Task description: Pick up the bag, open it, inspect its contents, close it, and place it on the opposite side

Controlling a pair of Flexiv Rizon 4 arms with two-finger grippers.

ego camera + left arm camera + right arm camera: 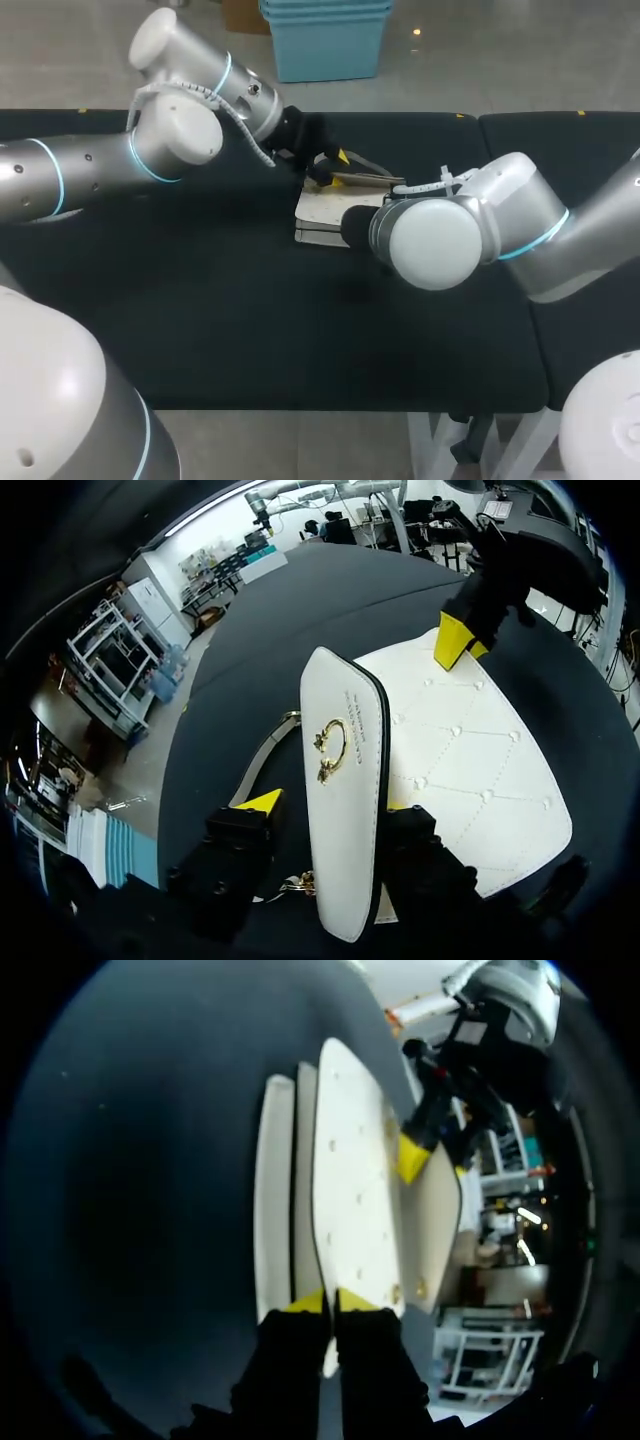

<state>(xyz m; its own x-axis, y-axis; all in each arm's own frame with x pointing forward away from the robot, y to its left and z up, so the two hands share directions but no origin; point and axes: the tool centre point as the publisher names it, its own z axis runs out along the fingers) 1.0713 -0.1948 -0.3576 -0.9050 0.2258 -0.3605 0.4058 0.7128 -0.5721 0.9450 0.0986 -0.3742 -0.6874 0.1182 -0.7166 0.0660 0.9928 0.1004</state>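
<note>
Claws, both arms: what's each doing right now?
Left claw: open, the flap stands between its fingers, gap on one side.
Right claw: closed on an edge of the bag.

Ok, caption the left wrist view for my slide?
White bag with its flap upright at the left pincer; right pincer grips the bag's far edge.

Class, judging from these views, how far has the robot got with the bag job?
Done: the approach, the grip on the bag's edge and raising the flap; the bag lies on the table. In hand: opening; the flap stands raised at the left tool, and the right tool is shut on the bag's edge. Left: inspecting the contents, which don't show, closing, and placing it on the opposite side.
</note>
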